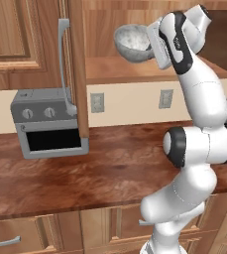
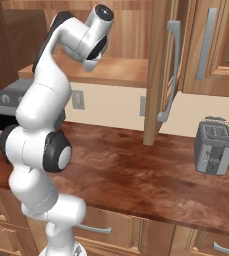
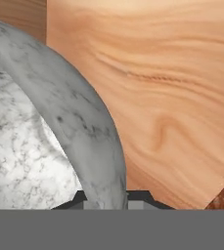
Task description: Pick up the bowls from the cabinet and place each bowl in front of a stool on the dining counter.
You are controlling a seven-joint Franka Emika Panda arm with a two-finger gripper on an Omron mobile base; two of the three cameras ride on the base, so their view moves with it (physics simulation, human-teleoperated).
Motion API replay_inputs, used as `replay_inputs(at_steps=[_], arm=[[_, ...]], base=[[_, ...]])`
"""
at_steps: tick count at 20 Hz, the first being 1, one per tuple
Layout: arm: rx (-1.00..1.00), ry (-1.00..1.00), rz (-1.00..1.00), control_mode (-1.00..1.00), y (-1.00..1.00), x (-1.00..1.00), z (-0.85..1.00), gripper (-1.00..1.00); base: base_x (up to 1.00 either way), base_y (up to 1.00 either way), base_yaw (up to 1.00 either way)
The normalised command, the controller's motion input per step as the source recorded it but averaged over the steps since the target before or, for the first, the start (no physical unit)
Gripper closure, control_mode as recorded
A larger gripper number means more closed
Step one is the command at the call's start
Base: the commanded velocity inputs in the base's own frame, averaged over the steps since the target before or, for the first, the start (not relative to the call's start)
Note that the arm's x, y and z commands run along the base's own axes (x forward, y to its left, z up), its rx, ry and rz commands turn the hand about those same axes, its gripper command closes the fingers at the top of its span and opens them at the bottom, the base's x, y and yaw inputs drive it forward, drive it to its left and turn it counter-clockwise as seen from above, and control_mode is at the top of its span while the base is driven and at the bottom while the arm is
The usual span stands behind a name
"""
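A mottled grey-white stone-look bowl [image 1: 131,42] hangs tilted just above the plank shelf [image 1: 135,72] of the brown wood cabinet [image 1: 30,34], whose door [image 1: 78,64] stands open. My gripper [image 1: 148,43] is shut on the bowl's right rim. In the hand view the bowl [image 3: 40,132] lies to the left and its thick rim runs down between my two dark fingertips [image 3: 140,196], so my gripper [image 3: 108,197] pinches it, with the wood cabinet shelf [image 3: 172,97] behind. From the right, my arm covers the hand in front of the shelf [image 2: 118,70].
A grey toaster oven [image 1: 50,121] stands on the red-brown worktop [image 1: 95,168] below the open door, whose silver bar handle [image 1: 63,64] juts out. A grey toaster [image 2: 213,145] stands to the right. Another open door [image 2: 158,70] hangs right of the arm.
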Motion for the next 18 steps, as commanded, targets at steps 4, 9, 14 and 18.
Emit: replay_inputs(at_steps=[4, 9, 14, 18], arm=[[0.00, 0.00, 0.00, -1.00, 0.00, -0.69, 0.00, 1.00], [0.00, 0.00, 0.00, -1.00, 0.00, -0.89, 0.00, 1.00], [-0.01, 0.08, 0.00, -1.00, 0.00, -1.00, 0.00, 1.00], [0.00, 0.17, 0.00, -1.00, 0.00, -0.95, 0.00, 1.00]], base=[[0.00, 0.00, 0.00], [0.00, 0.00, 0.00], [0.00, 0.00, 0.00], [0.00, 0.00, 0.00]])
